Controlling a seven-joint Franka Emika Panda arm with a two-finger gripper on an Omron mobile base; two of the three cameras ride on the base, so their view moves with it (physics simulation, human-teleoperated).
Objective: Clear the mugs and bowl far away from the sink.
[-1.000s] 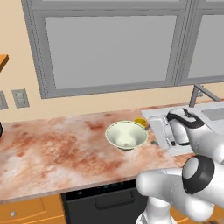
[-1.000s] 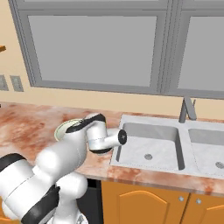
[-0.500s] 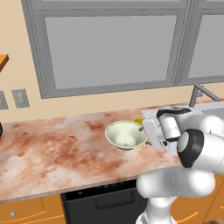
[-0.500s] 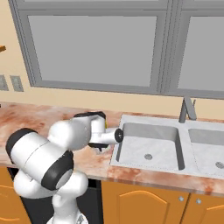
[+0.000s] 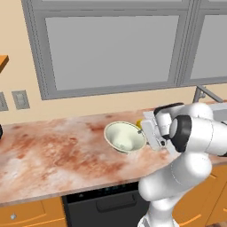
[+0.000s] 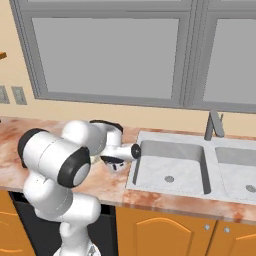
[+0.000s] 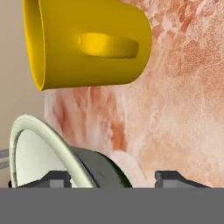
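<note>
The pincer point(image 7: 109, 178) straddles the bowl point(image 5: 124, 137) rim, jaws not yet clamped — stiff, glossy, likely slippery; grip the rim wall.

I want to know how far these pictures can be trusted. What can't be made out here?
- Yellow mug: in the left base view the bowl and the arm cover all but a sliver.
- Bowl: in the hand view, cut off by the bottom edge.
- Gripper: whether the jaws touch the bowl's rim cannot be told.
- Sink: the right basin runs off the right base view's edge.

Glossy yellow mug point(image 7: 87, 43), smooth cream bowl point(image 5: 125, 137), mottled reddish stone counter point(image 5: 53, 155), pale grey stone-look sink point(image 6: 172, 165).
</note>
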